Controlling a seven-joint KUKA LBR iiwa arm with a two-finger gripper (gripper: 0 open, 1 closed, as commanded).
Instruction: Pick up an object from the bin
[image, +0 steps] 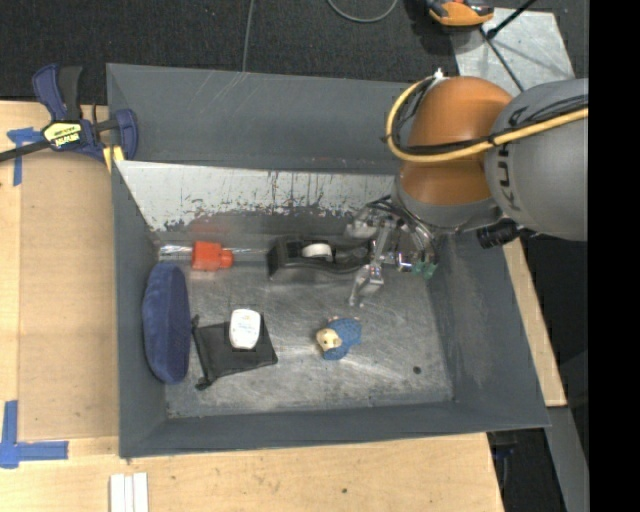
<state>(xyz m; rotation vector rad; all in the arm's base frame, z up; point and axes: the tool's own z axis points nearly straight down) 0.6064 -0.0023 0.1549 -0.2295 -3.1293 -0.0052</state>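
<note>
Jaws hang low near the back of the bin (300, 110), right of its middle, and whether they are parted or closed I cannot tell. They sit just beside the right end of a black holder with a white roll (308, 256), which lies along the back wall. The arm (545, 150) comes in over the bin's right rim. A long dark-blue pouch (167, 322) lies against the left wall. Just beside it, toward the front, is a flat black square (222, 355) with a small white thing (245, 328) on top. An orange block (210, 256) sits near the back left corner. A small blue-and-cream piece (338, 338) lies near the middle of the floor, toward the front from the jaws.
</note>
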